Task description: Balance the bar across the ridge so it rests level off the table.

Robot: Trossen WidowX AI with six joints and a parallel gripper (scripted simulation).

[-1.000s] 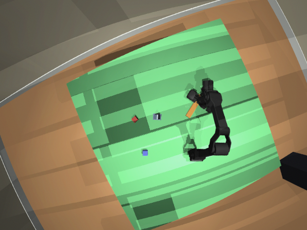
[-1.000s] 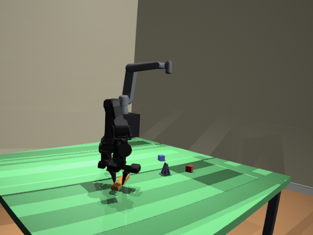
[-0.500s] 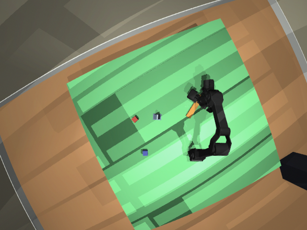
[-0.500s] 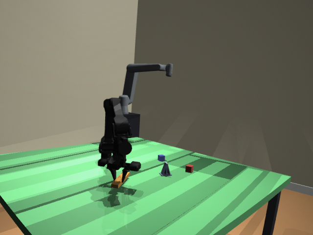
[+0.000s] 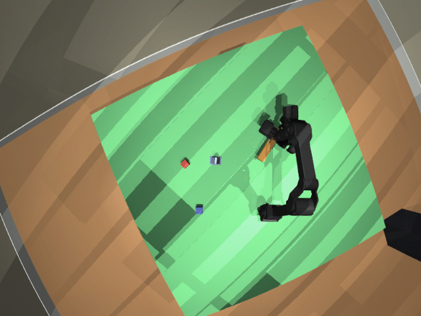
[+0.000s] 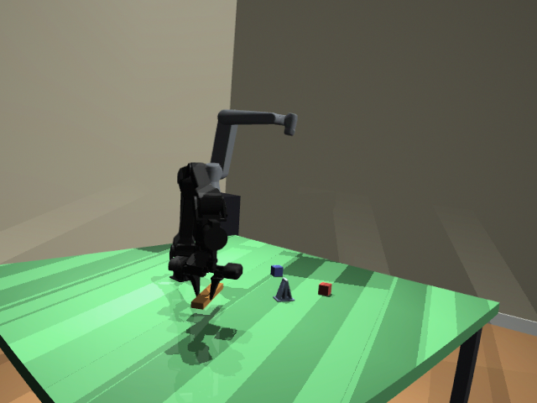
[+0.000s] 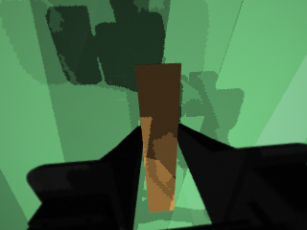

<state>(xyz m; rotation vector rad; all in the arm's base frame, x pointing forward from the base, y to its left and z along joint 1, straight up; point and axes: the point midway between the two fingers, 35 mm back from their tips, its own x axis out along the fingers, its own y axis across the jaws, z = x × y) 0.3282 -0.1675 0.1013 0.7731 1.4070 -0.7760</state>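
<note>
The orange-brown bar (image 5: 266, 150) (image 6: 200, 303) (image 7: 158, 96) is held between the two black fingers of my gripper (image 6: 205, 297) (image 7: 158, 128). In the exterior view it hangs a little above the green table, with its shadow apart from it. In the wrist view it runs lengthwise between the fingertips, gripped near its middle. In the top view the arm hides the fingertips and the bar's far end. The small grey ridge (image 5: 215, 160) (image 6: 284, 291) stands upright on the table, left of the bar in the top view, with nothing on it.
A red cube (image 5: 185, 164) (image 6: 325, 289) lies beyond the ridge from my gripper. A blue cube (image 5: 198, 210) (image 6: 276, 270) lies off to another side of the ridge. A black block (image 5: 404, 234) (image 6: 232, 212) stands beyond the table's edge.
</note>
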